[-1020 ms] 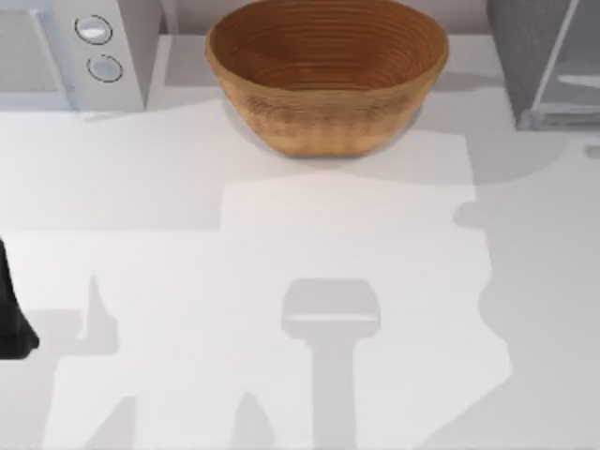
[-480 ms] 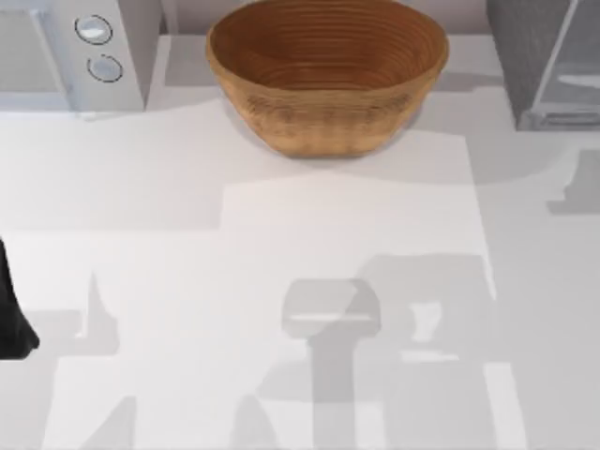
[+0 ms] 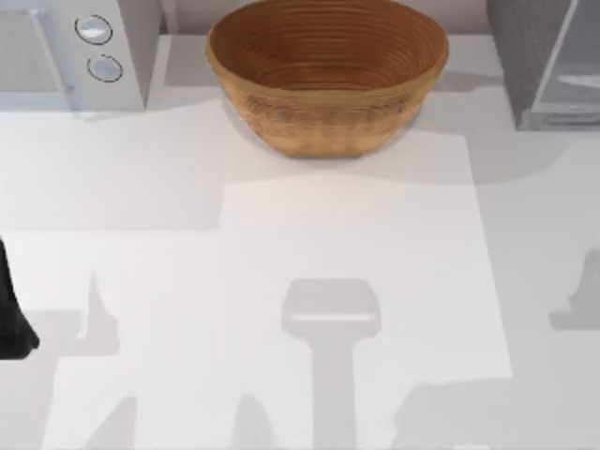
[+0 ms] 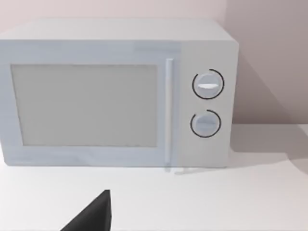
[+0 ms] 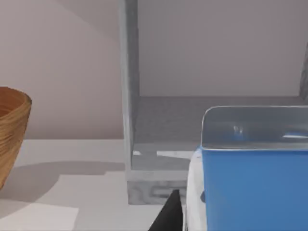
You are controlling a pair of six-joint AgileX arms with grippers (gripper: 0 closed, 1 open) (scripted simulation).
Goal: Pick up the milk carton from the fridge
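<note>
Seemingly the right hand is carrying the milk carton (image 5: pixel 250 187), which is looming blue and close before its wrist camera just outside the open fridge (image 5: pixel 144 159), though I cannot tell its grip, so drawing back clear comes next.

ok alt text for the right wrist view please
A blue-and-white milk carton sits close to the camera, in front of the open grey fridge. A dark fingertip of the right hand shows beside the carton, and a wicker bowl's edge stands off to one side.
</note>
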